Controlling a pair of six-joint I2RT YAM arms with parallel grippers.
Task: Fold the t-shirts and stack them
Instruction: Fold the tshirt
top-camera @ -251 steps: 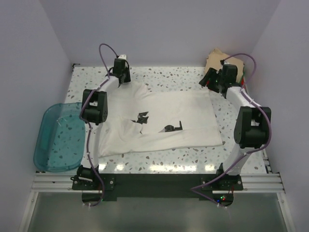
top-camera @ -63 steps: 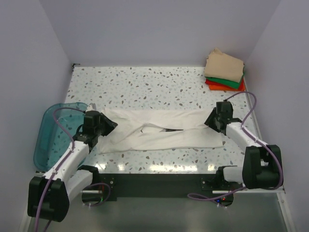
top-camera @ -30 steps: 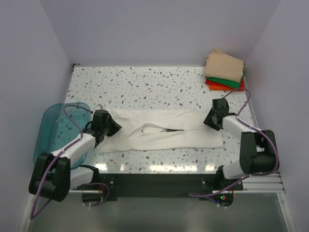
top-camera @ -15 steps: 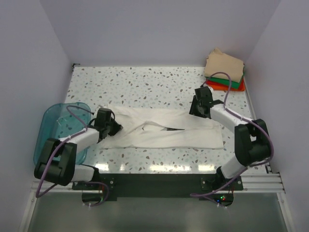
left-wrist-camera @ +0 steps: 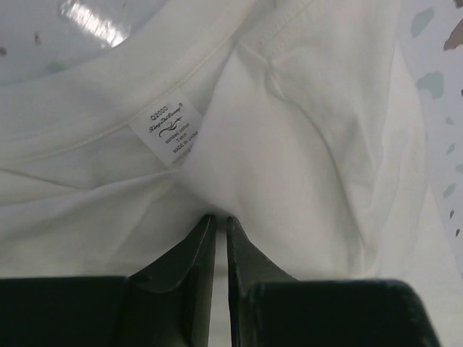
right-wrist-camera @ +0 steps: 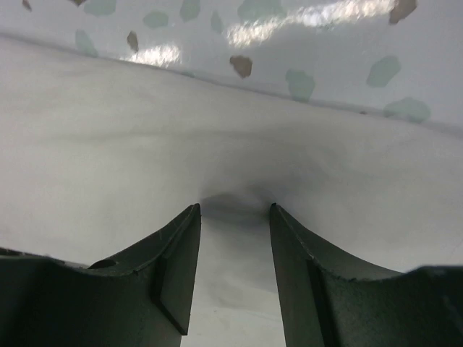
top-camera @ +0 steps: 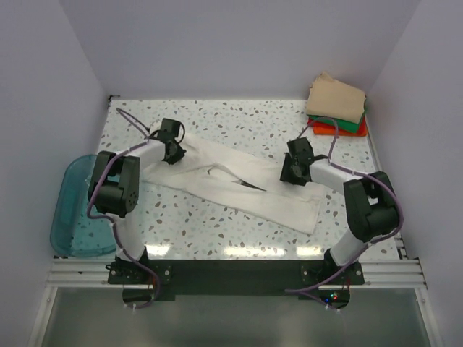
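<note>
- At the far left, a translucent teal plastic bin (top-camera: 75, 211) is seen at the edge of the speckled surface (top-camera: 231, 123), close beside the cloth; what it holds, if anything, cannot be told through its tinted wall.
- The left claw (left-wrist-camera: 217, 225) is shown pressed nearly together on the white t-shirt (top-camera: 239, 189), a thin layer of cloth pinched between its tips just below the sewn-in label (left-wrist-camera: 168, 130) and the collar (left-wrist-camera: 145, 79). The neck end is judged to be held so that the garment can be steered or kept taut.
- The shirt itself is laid across the middle of the surface as a long, narrow band, slanted from the far left toward the near right. This is read as a fold partly made, with the cross-fold not yet done.
- A dark sliver (top-camera: 249, 185) is glimpsed in the band's seam; it may be the chest print, but most of it is tucked out of sight.
- The right claw (right-wrist-camera: 235, 214) is set wider, yet cloth is puckered and drawn up between its fingers, so it is taken as pressed down on the same shirt's far edge.
- In the far right corner a tan t-shirt (top-camera: 336, 97) is stacked on a green t-shirt (top-camera: 346, 123) and an orange-red t-shirt (top-camera: 323, 129), of which only edges are visible.
</note>
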